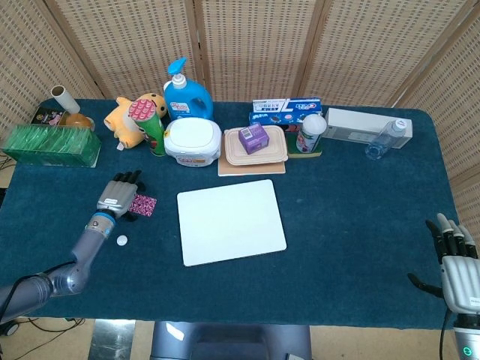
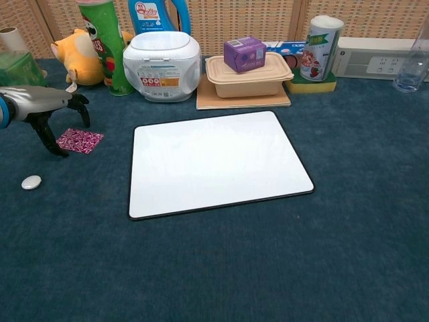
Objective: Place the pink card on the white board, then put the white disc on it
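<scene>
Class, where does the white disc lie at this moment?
In the chest view the white disc lies on the blue cloth at far left, nearer the camera than the pink card and left of the white board.

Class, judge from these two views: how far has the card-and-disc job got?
Nothing is done: the white board is bare. In hand: the left robot hand hovers, fingers spread, over the pink card, not gripping it. Left: card onto board, then the white disc.
</scene>
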Controlling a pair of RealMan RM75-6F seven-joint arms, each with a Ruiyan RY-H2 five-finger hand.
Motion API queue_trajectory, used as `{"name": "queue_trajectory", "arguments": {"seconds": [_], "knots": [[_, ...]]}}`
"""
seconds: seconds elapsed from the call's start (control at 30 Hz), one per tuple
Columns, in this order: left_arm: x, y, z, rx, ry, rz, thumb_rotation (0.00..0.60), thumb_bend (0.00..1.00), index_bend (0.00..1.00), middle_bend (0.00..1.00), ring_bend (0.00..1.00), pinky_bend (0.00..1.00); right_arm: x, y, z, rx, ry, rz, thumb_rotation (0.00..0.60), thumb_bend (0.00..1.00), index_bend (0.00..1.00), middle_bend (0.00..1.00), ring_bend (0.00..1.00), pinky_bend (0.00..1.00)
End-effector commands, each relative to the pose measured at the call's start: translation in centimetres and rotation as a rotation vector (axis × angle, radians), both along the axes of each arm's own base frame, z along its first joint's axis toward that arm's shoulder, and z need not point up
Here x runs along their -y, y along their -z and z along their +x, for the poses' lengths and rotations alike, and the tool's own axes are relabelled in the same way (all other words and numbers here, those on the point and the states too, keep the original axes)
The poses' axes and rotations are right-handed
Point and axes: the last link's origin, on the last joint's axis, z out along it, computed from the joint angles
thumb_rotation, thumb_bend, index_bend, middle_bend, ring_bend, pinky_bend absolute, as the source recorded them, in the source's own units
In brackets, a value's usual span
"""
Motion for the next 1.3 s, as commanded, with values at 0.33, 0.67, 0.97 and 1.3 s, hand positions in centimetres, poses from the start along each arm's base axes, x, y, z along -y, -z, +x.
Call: {"name": "queue_trajectory", "arguments": {"seconds": [0.33,0.67,0.97,1.3], "knots": [[-0.20,0.18,0.07,-0.016,-0.020,-0.007,0.600,0.17,0.29,0.00,0.00,0.06,0.00,0.03,0.00,0.000,0.001,0.004,0.562,0.00,0.04,0.00,0.00,0.00],[-0.02,0.33,0.26,-0.012,-0.036,-0.020,0.600,0.17,0.39,0.00,0.00,0.06,-0.01,0.00,0.00,0.001,0.000,0.004,0.562,0.00,0.04,0.00,0.00,0.00],[0.11,0.27,0.46,-0.029,-0.037,-0.021,0.600,0.23,0.50,0.00,0.00,0.06,-0.01,-0.02,0.02,0.001,0.000,0.004,0.565,0.00,0.04,0.00,0.00,0.00],[0.06,0.26,0.36,-0.038,-0.043,-0.018,0.600,0.27,0.50,0.00,0.00,0.06,-0.02,-0.04,0.00,0.001,0.000,0.005,0.565,0.00,0.04,0.00,0.00,0.00]]}}
